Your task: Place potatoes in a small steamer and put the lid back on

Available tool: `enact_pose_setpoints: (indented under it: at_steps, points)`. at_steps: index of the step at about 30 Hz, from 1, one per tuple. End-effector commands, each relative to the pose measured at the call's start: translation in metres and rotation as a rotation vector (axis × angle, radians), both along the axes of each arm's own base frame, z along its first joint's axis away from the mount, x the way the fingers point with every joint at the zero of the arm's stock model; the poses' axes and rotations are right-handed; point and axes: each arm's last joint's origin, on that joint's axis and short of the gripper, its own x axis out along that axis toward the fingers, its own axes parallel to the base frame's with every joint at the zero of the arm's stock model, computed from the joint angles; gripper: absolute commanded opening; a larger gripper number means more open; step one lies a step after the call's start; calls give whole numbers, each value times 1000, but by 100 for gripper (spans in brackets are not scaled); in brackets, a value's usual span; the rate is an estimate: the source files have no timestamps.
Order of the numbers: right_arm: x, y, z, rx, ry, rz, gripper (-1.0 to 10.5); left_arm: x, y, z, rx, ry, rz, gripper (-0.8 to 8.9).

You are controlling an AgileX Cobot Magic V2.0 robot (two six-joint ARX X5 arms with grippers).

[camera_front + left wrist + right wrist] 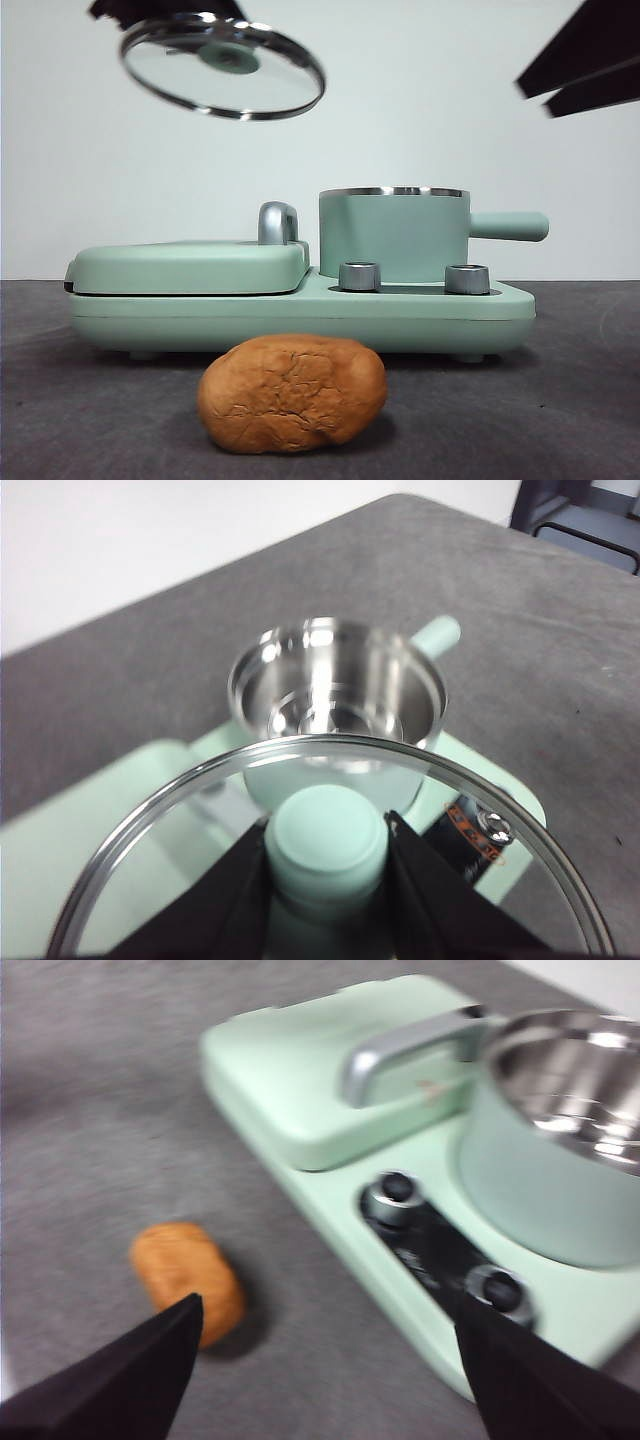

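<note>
One potato (pixel 292 393) waits at six o'clock below the empty steamer (pixel 393 234); my left gripper (pixel 327 840) grips the lid (pixel 222 66) aloft, right gripper (pixel 330 1360) spread empty.

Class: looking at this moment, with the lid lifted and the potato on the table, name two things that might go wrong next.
1. The left pincer grips the glass lid only by its small knob, tilted in the air; it might slip.
2. The potato looks narrower than the steamer pot, but it may still catch on the rim instead of dropping in.
</note>
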Motion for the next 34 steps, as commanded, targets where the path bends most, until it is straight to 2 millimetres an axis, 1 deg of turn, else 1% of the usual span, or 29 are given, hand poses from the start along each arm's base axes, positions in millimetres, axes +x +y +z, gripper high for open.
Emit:
enact_pose_setpoints:
  at_steps: [1,3,6,12,15,23,26,29,34]
  points:
    - [6,13,-1,-8,17,50,398,-9,6,2,-51,-18,34,17]
    - [11,24,-7,-26,43,89,398,-16,11,-2,-59,-10,46,17]
    - [17,39,-18,-57,72,125,399,-23,16,-1,-57,-8,56,17]
    - [28,67,-36,-106,134,204,410,-24,22,5,-80,-46,91,16]
    - [34,82,-41,-145,156,248,439,-24,23,5,-79,-46,95,16]
    - [57,120,-46,-193,210,297,439,-23,24,5,-79,-46,98,16]
    - [64,130,-50,-225,250,306,439,-23,24,5,-78,-47,97,16]
    - [65,139,-56,-270,304,323,439,-23,24,5,-77,-48,97,16]
    - [58,145,-67,-351,334,355,438,-23,24,5,-76,-48,96,16]
